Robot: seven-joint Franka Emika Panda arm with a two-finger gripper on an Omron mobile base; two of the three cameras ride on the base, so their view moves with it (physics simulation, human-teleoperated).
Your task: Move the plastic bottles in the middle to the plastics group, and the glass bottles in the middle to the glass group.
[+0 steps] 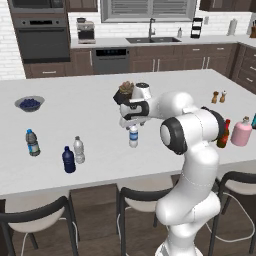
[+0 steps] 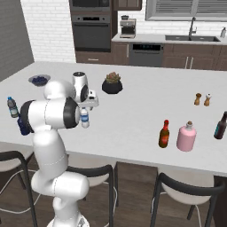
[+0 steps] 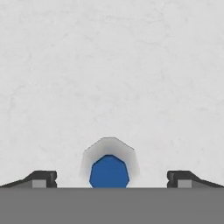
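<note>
- The gripper (image 3: 109,179) hangs above the white counter (image 1: 90,115), and its two dark fingers (image 3: 41,178) stand wide apart with nothing between them touching.
- Directly under it stands a small clear bottle with a blue label (image 1: 133,136). In the hand view I see this bottle from above, as a blue cap inside a grey round shoulder, lying between the two fingers but free of both.
- In the right base view the same bottle stands just in front of the hand, upright on the counter.
- To the left side of the counter there is a squat dark navy bottle (image 1: 68,160), and a plain greyish clear bottle (image 1: 79,150) is just beside it.
- A grey bottle with a blue cap (image 1: 32,142) stands further left, near these two.
- On the right end, a slim red-brown bottle (image 2: 164,134) is standing just beside a squat pink bottle (image 2: 186,137), and a dark teal bottle (image 2: 220,126) is near them.
- A dark pot with a plant (image 2: 112,84) sits behind the hand, and a bowl of blue berries (image 1: 29,103) is at the far left.
- Two small shakers (image 2: 202,99) stand apart from the bottles.
</note>
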